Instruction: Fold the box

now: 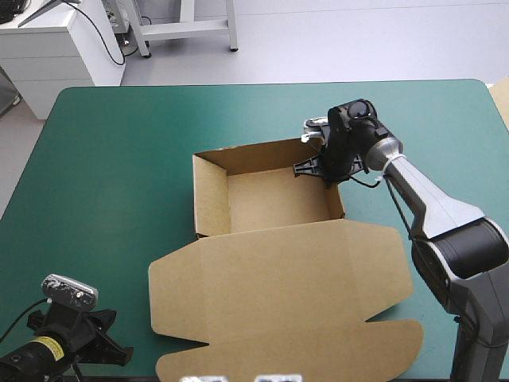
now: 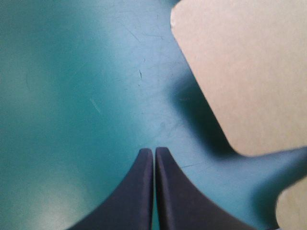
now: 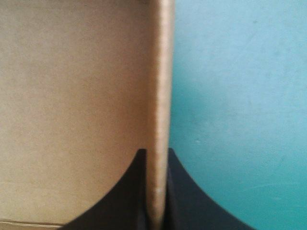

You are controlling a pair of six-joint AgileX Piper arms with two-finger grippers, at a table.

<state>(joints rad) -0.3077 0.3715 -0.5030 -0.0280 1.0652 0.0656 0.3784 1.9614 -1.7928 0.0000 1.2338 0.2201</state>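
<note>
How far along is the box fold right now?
Done: the box stands as an open tray, walls up. In hand: right gripper shut on its wall. Remaining: the lid lies flat; left gripper shut, idle over the teal-green cover.

box (image 1: 270, 195) central, lid (image 1: 302, 278) nearward | right claw (image 1: 312, 165) astride its right wall | left claw (image 2: 154, 151) near-left

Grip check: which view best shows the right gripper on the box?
Right wrist view: the right gripper pinches the box wall close up. High view shows it from afar; left wrist view, only lid flaps.
</note>
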